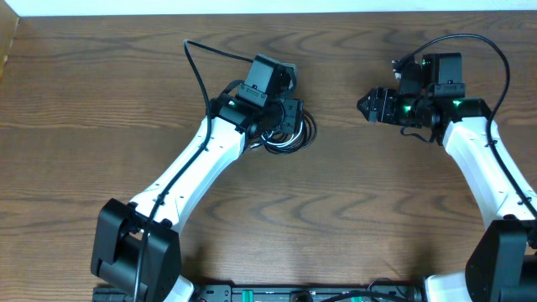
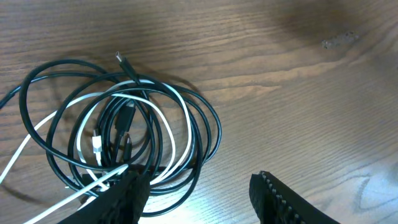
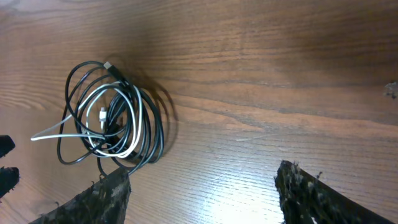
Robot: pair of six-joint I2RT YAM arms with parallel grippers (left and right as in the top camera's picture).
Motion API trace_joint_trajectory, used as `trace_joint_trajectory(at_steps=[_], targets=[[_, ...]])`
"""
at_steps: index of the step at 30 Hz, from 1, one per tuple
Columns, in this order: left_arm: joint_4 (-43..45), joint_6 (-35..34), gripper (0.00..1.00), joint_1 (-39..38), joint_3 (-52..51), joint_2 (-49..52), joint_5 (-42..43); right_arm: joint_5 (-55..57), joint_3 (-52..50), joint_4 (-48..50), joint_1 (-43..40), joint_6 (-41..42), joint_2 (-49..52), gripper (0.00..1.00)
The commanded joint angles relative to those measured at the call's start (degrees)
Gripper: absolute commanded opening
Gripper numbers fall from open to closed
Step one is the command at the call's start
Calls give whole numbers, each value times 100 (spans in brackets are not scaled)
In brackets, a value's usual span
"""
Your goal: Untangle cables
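— Several cables [image 2: 124,137] are being seen coiled just beside the left gripper [image 2: 199,182]. Why?
— Both are being held released, empty; the right gripper [image 3: 204,173] is being held well apart, likely for room.

The cables [image 1: 290,134] are found piled in one loose coil on the table [image 1: 336,218], near the centre. The left pincer [image 2: 199,190] is parked over one edge of that coil, while the right pincer [image 1: 369,106] is kept well apart, off to the right.
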Motion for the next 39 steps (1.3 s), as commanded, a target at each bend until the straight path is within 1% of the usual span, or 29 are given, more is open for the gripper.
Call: trace_joint_trajectory(at_steps=[1, 14, 23, 39], targets=[[-74, 258, 57, 24, 17, -94, -101, 52, 59, -7, 13, -85, -68, 73], [-330, 323, 58, -2, 17, 501, -83, 160, 59, -9, 13, -98, -68, 74], [-326, 826, 58, -240, 17, 555, -76, 181, 59, -9, 13, -98, -66, 75], [-205, 826, 58, -457, 17, 1272, -74, 179, 57, -11, 13, -98, -68, 75]])
